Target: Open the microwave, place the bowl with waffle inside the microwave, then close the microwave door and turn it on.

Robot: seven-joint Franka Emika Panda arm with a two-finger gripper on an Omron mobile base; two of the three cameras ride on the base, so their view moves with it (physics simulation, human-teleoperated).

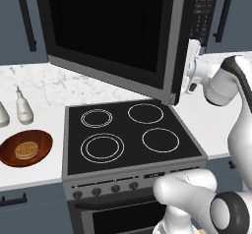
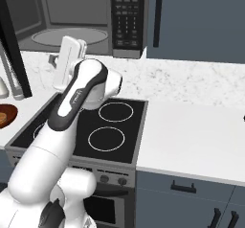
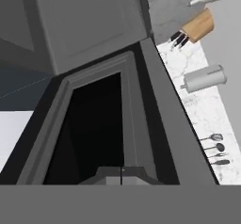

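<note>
- The microwave door (image 1: pixel 106 31) is standing swung out over the stove (image 1: pixel 130 134), its free edge pointing toward the arm; in the right base view the grey cavity and round turntable (image 2: pixel 69 36) are lying exposed behind it.
- The gripper (image 1: pixel 189 66) is sitting just beside the door's free edge, at its inner side, in front of the microwave (image 2: pixel 95 16) and its keypad (image 2: pixel 127 16).
- The hand view is looking along the inner face of the door (image 3: pixel 94 133), with the door's long axis running away from the camera.
- The bowl (image 1: pixel 25 148) is resting on the counter (image 1: pixel 29 174) to the left of the stove, with the waffle (image 1: pixel 25 150) lying in its middle; two small white bottles (image 1: pixel 22 107) are standing just behind it.
- Judgement: the coming move turns on the door's free edge beside the jaws, not on the bowl lying well apart from them, down and to the left across the full stove, with the open door hanging between the two.
- The state of the jaws cannot be told: the fingertips are not resolving clearly in any view, and nothing appears held.
- In the right base view, the bowl (image 2: pixel 5 116) is cut off at the left edge.
- Whether the hand is touching the door edge cannot be told.
</note>
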